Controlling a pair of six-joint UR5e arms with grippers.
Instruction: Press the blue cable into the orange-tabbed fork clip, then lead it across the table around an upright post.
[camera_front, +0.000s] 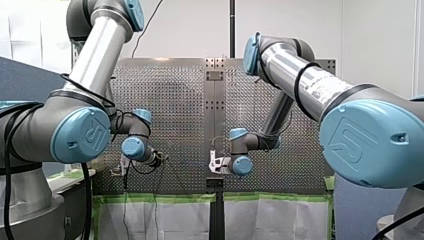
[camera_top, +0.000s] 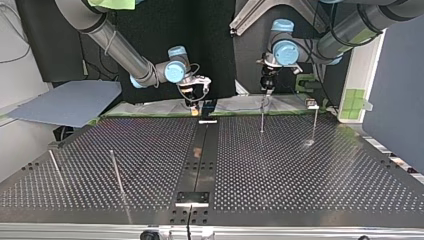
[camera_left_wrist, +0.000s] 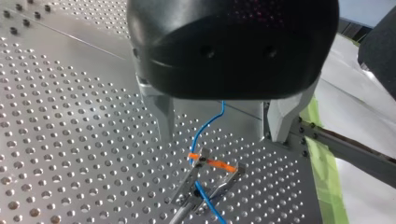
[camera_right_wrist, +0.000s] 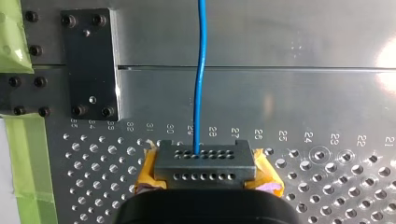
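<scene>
Front view: both arms reach over the perforated surface (camera_front: 165, 100). Right wrist view: you find the yellow-padded right claw (camera_right_wrist: 204, 156) gripping a black block on the blue cable (camera_right_wrist: 200, 70), which runs straight ahead of it. Left wrist view: the left claw (camera_left_wrist: 219, 135) is spread wide, its metal fingers (camera_left_wrist: 159, 112) on either side of the cable where it passes through the orange-tabbed fork clip (camera_left_wrist: 192, 179).

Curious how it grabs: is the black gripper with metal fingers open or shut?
Open: my left gripper's metal fingers stand wide apart, the thin blue cable passing untouched between them.
</scene>
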